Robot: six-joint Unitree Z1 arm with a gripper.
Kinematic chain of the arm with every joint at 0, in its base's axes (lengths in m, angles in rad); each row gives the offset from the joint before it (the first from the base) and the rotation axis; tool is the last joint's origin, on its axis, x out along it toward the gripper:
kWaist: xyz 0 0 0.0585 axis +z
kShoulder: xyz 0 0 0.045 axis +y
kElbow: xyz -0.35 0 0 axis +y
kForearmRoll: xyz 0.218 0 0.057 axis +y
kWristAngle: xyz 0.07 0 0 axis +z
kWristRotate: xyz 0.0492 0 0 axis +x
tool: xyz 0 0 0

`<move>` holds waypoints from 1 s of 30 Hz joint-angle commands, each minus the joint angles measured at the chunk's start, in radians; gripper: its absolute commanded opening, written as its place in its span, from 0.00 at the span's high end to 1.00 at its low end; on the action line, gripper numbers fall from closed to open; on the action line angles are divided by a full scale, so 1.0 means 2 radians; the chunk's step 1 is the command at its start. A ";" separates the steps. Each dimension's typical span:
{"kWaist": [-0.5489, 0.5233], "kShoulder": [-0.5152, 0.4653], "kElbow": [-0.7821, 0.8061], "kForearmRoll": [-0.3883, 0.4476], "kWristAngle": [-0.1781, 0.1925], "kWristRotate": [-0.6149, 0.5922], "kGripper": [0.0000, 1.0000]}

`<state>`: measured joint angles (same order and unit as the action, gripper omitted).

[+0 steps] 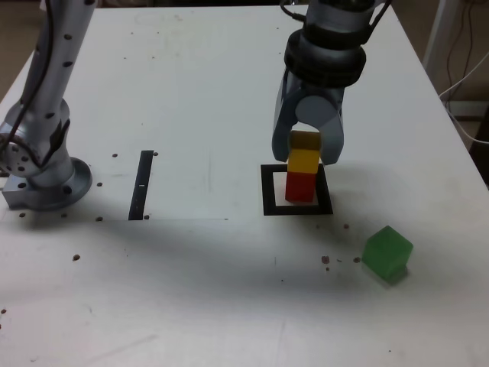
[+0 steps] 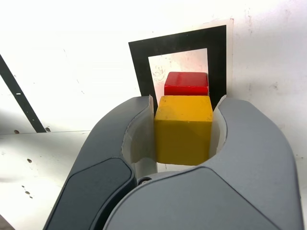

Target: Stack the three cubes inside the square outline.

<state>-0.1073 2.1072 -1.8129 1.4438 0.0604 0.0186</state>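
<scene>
Yellow cube (image 1: 303,160) atop red cube (image 1: 300,186)

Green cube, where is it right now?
The small green cube sits alone on the white table, low on the exterior view's right, outside the black square outline where the red cube and yellow cube are stacked.

A white table (image 1: 191,92), speckled with dark marks; white cables (image 1: 464,76) hang beyond its far right edge.
</scene>
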 commanded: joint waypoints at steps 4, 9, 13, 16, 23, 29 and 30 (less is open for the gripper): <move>0.005 0.002 0.009 -0.005 -0.002 0.001 0.71; 0.009 0.002 0.020 -0.012 -0.005 0.003 0.67; 0.011 0.002 0.024 -0.022 -0.008 0.012 0.31; 0.011 0.002 0.027 -0.026 -0.009 0.016 0.07; 0.012 0.000 0.031 -0.026 -0.008 0.018 0.01; 0.012 -0.011 0.036 -0.026 -0.002 0.017 0.01; 0.012 -0.015 0.037 -0.026 0.000 0.017 0.01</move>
<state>-0.0857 2.1000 -1.7419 1.3922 0.0528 0.0520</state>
